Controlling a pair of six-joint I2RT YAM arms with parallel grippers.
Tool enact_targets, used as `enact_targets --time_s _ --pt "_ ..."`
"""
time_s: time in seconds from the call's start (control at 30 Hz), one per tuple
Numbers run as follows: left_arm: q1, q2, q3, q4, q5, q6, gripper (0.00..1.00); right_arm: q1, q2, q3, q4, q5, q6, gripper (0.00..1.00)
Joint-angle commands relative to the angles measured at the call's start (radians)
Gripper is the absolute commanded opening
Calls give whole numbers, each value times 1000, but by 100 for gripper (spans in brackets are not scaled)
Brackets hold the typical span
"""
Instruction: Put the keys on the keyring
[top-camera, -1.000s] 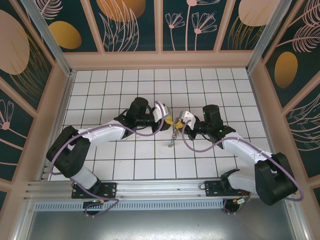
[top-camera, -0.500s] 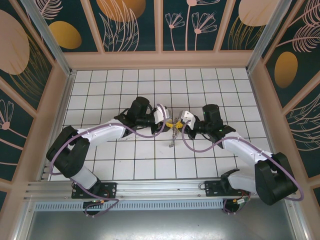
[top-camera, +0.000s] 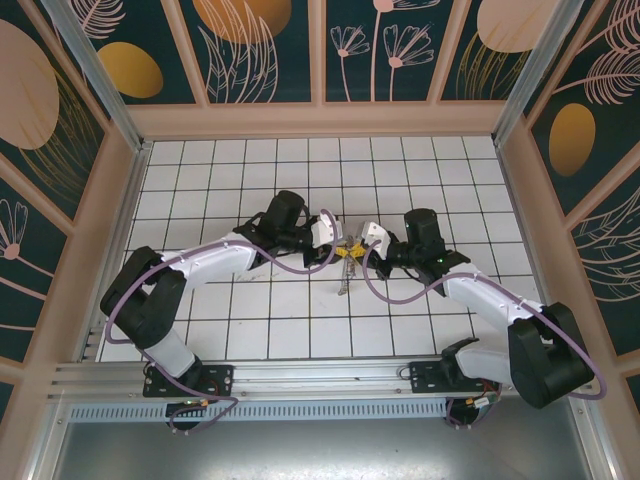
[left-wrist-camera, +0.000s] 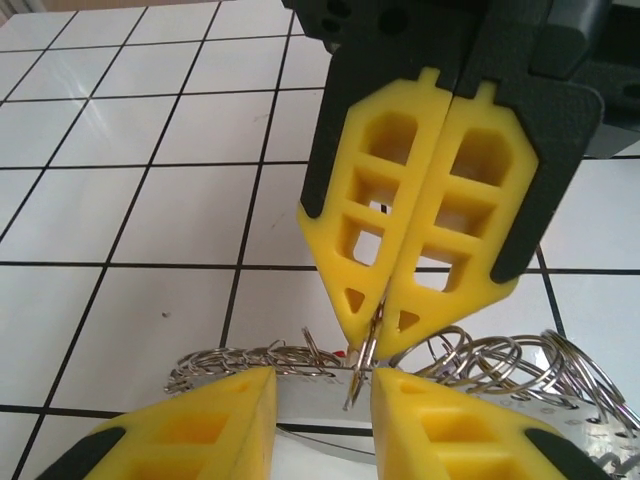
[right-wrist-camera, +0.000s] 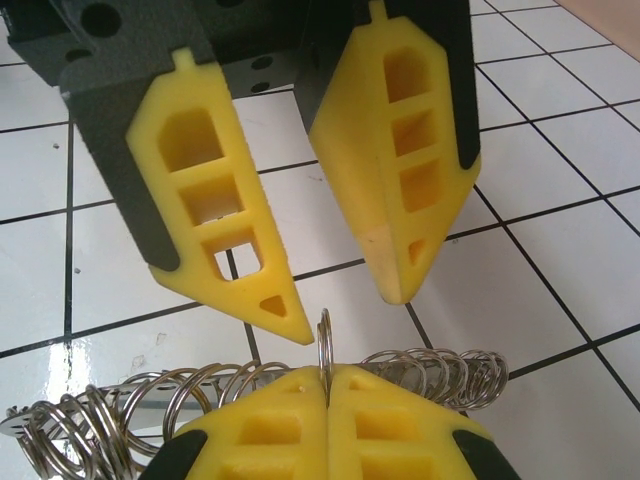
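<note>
1. The right gripper (right-wrist-camera: 325, 372) is clamped fully shut on one thin, upright loop of the keyring (left-wrist-camera: 250, 360), a silver bunch of wire rings strung along a flat metal strip.
2. The left gripper (right-wrist-camera: 348, 315) faces it tip to tip, its jaws partly open and gripping nothing; the pinched loop stands in the gap between them.
3. Seen from above, both grippers are at mid-table over the white tiled floor (top-camera: 250, 190), with the keyring beneath their fingertips.
</note>
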Motion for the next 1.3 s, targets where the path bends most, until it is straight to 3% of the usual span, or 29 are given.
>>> enact_targets --time_s 0.0,0.23,0.47,0.63,1.0,1.27 --pt "-3 20 33 -4 11 17 29 7 7 38 34 -44 -20 0" --pt "-3 39 54 -46 34 29 25 7 5 38 42 -54 -16 0" --pt "-2 50 71 -60 51 29 0 5 8 31 66 -69 -2 0" --pt "-3 19 22 45 74 -17 0 3 -4 6 76 -39 5 9" --pt "1 -33 -160 501 198 -301 0 -29 -11 -63 166 -91 74 16" --pt "4 -40 -194 578 224 -352 0 -51 -9 -60 170 -123 82 16"
